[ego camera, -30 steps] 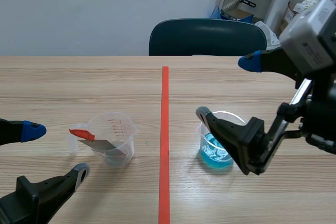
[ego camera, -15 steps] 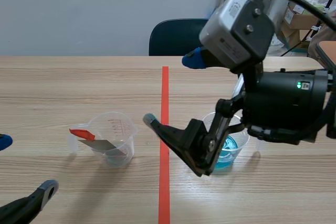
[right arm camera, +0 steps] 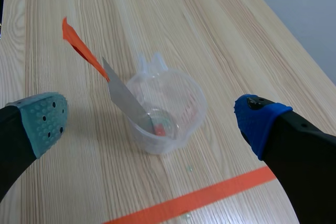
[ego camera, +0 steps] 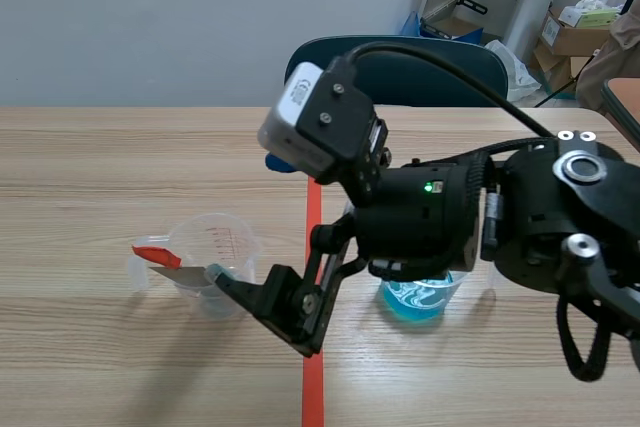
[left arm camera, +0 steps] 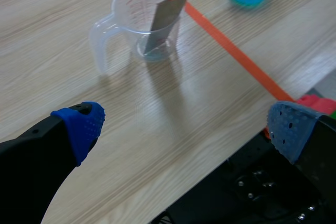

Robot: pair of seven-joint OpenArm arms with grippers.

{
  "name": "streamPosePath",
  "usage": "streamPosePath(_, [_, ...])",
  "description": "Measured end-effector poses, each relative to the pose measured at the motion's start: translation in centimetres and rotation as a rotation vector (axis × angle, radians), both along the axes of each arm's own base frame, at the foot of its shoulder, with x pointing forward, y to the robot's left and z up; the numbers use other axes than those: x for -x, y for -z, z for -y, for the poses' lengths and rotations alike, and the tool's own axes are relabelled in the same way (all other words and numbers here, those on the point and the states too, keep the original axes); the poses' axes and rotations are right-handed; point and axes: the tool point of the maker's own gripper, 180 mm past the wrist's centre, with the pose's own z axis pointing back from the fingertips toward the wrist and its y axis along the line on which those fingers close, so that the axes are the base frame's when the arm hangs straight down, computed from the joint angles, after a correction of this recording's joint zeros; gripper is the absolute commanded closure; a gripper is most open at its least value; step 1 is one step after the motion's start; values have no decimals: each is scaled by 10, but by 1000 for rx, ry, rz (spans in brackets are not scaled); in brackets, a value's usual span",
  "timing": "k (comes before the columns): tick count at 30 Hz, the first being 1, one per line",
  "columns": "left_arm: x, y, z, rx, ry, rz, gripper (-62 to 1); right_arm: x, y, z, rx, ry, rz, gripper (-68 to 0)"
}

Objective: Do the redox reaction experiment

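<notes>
blue-liquid beaker (ego camera: 415, 303) mostly behind right arm (ego camera: 450, 217), chair (ego camera: 455, 62) partly hidden

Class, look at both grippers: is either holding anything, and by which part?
Nothing is held. The right gripper stands open by the measuring cup and its metal strip, gripping neither; the left gripper is open too.

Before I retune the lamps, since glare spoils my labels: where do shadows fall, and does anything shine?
Left wrist view: the cup throws soft, doubled shadows across the table toward the left gripper. Scene view: white glints on the blue liquid; a faint shadow under the right arm. Right wrist view: the strip looks evenly pale, no hard glare.
</notes>
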Motion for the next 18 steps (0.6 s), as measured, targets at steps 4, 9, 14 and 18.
streamPosePath(4, [0,-16,6,73,10,68,-623,4,-3,-19,-14,-45,8,-679])
streamPosePath(9, [1,-22,11,118,23,76,-623,4,-2,-37,7,-91,43,-679])
streamPosePath(14, [0,-31,13,162,16,116,-623,4,7,-48,28,-122,31,-679])
streamPosePath(18, [0,-34,13,171,7,127,-623,4,12,-53,45,-138,31,-679])
